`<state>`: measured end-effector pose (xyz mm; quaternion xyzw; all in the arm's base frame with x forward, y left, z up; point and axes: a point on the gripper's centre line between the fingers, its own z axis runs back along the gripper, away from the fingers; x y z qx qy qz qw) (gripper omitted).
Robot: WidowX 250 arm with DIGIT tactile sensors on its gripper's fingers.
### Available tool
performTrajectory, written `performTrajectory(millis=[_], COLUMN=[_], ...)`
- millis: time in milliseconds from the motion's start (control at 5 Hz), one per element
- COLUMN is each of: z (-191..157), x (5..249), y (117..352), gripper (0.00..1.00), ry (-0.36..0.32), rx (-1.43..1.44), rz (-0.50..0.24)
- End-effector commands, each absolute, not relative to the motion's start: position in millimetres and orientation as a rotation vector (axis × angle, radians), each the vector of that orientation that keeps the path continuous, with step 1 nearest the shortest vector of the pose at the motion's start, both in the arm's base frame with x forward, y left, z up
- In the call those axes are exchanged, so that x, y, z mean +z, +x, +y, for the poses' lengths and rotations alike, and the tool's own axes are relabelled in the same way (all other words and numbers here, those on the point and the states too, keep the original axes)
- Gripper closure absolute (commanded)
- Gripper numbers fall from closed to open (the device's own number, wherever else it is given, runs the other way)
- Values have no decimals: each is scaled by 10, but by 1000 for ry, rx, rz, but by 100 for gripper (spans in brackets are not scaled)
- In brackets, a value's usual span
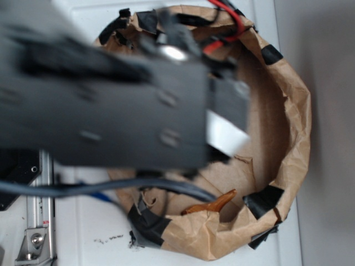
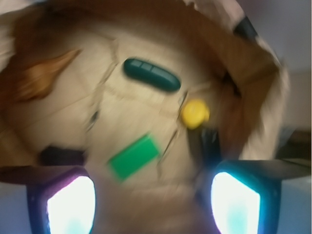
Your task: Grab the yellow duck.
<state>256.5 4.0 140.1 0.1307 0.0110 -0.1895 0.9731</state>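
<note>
Wrist view looks down into a brown paper enclosure with crumpled walls and strips of black tape. On its cardboard floor the yellow duck sits right of the frame's centre, close to the right-hand wall; the picture is blurred and its beak cannot be made out. Up and to the left of the duck lies a dark green cucumber-shaped toy, near it but apart. A flat green block lies lower, around the middle of the frame, well clear of the duck. An orange-brown object rests against the wall at the left edge. The gripper shows at the bottom of the frame as two glowing fingertips, one at lower left and one at lower right, spread wide with nothing between them. The duck lies above the right-hand fingertip in the frame, untouched.

Exterior view is filled at the left and centre by the blurred dark arm, which reaches over the paper ring. The duck is hidden there. Only the orange-brown object shows, near the lower rim.
</note>
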Motion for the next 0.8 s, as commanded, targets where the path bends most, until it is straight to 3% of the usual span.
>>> performTrajectory(millis=[0,200,600], z=[67,288,915], x=[622,444,252], y=[2857,2907,3084], gripper=[0,0,0], ry=[465,521,530], rx=[-548,-580,-464], rz=[114,184,260])
